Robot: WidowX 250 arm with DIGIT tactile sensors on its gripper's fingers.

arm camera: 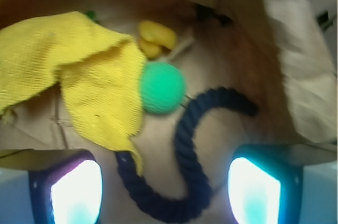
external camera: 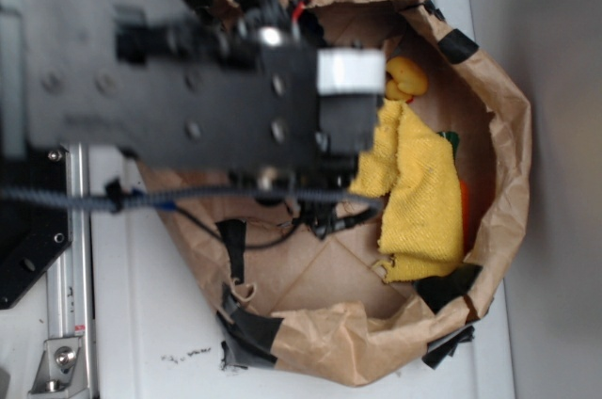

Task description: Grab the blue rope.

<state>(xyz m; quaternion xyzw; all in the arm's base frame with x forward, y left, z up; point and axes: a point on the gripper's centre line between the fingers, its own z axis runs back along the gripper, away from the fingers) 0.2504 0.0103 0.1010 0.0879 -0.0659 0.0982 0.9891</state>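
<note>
Your gripper (arm camera: 165, 192) hangs with jaws spread inside a brown paper bag (arm camera: 296, 49), the blue rope (arm camera: 186, 145) curving on the bag floor between them, apparently untouched. A yellow cloth (arm camera: 90, 76) hides part of the rope beside a green ball (arm camera: 162, 87); the blurred white label (external camera: 350, 71) on the arm is unreadable.

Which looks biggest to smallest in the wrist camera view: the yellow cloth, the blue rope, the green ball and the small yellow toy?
1. yellow cloth
2. blue rope
3. green ball
4. small yellow toy

The toy lies farther from the camera than the ball, so it may really be closer in size than it looks.
</note>
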